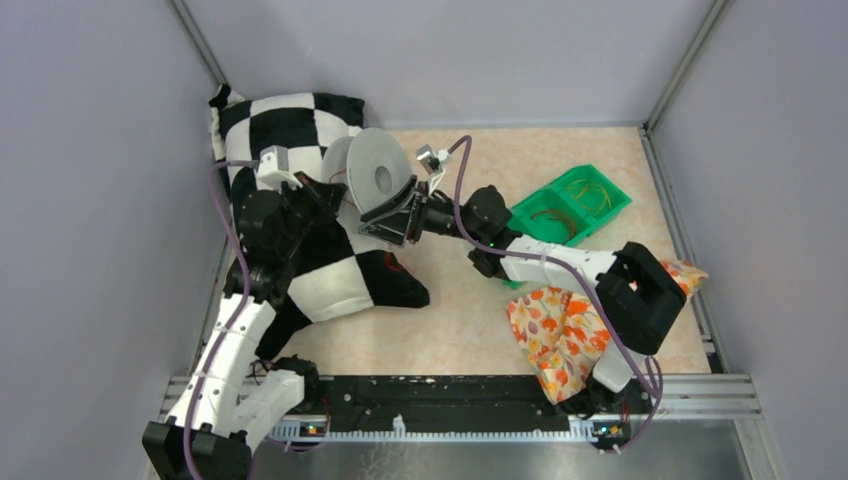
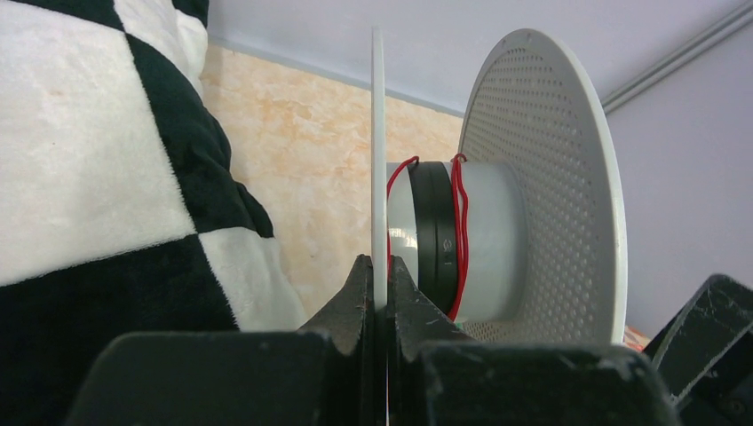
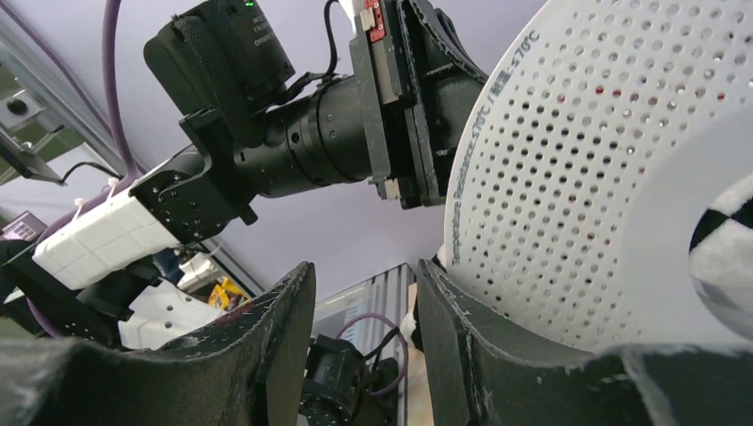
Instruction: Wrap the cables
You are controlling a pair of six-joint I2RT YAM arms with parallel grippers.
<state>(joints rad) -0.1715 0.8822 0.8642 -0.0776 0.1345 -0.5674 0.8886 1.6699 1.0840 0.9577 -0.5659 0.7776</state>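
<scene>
Red cable (image 2: 458, 232): hair-thin, a couple of taut turns round the hub of the white spool (image 2: 542, 177), one strand round the middle of the hub, another by the thin flange, spool axis approx. level. Yellowish cables (image 1: 590, 193): loose curly loops in the far-right compartment of the green tray (image 1: 606, 220) on the bench (image 1: 560, 150). Reddish-brown cables (image 1: 551, 217): similar loose coil in the adjoining compartment, on the spool side.
</scene>
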